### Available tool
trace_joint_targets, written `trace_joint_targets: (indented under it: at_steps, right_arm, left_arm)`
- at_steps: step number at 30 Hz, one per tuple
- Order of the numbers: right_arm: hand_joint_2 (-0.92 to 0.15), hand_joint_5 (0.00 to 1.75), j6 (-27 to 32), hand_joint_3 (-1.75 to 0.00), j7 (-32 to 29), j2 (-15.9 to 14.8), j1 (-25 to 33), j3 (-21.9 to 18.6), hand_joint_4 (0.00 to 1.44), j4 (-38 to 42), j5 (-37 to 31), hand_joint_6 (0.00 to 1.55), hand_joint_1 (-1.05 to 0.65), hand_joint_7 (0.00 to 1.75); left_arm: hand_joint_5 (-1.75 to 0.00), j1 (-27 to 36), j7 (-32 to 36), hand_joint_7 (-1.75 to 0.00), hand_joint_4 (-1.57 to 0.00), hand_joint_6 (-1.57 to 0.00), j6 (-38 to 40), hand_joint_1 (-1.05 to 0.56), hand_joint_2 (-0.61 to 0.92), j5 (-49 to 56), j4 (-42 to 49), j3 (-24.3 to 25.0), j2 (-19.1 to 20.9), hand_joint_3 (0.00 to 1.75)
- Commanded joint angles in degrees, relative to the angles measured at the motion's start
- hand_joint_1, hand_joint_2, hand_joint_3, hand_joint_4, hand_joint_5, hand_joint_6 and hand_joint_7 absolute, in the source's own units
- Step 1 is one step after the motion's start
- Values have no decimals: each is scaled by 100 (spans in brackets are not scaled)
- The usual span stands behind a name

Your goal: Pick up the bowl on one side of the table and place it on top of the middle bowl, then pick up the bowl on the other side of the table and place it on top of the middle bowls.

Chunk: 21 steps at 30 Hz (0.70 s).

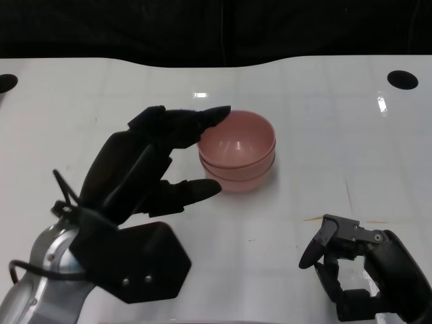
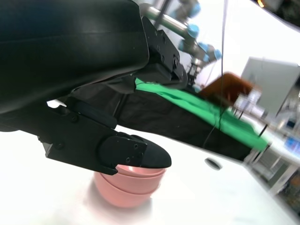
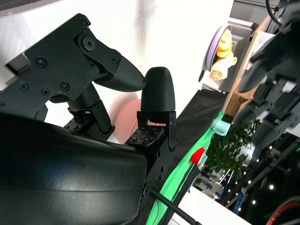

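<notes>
A stack of nested pink bowls (image 1: 241,152) stands at the middle of the white table (image 1: 337,135). My left hand (image 1: 145,169) is just left of the stack with its fingers spread. Its upper fingertips (image 1: 219,115) lie at the top bowl's rim, and its thumb points at the stack's lower side. Nothing is held in it. In the left wrist view one black finger (image 2: 136,154) hangs over the pink stack (image 2: 129,192). My right hand (image 1: 351,263) rests low at the table's near right, fingers nearly closed and empty. Its wrist view shows the fingers (image 3: 157,91) and a bit of pink bowl (image 3: 125,119).
Two round black holes sit near the table's far corners, one right (image 1: 402,79) and one left (image 1: 5,82). A dark cloth (image 1: 216,27) runs along the far edge. A thin orange mark (image 1: 317,218) lies on the table by my right hand.
</notes>
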Motion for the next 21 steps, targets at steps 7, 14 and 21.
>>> trace_joint_targets:
  at_steps: [7, 14, 21]
  right_arm:
    - [-43, 175, 88, -128, 43, -27, 22, -82, 89, -84, 171, 78, -18, 147]
    - [-43, 175, 153, -129, 73, -44, 44, -82, 89, -181, 181, 77, -18, 146]
    - [-47, 175, 456, -122, 257, -64, 115, -95, 88, -329, 453, 78, -17, 141]
  left_arm:
    - [-102, 1210, -768, -27, -59, -84, -1129, -20, 92, -2363, -236, 737, -143, 27]
    - [-124, 2061, -1052, -87, -78, -80, -1202, -8, 49, -3176, -230, 1000, -387, 113]
    - [-147, 2601, -1667, -118, -81, -77, -1349, -9, 66, -3855, 71, 1135, -531, 87]
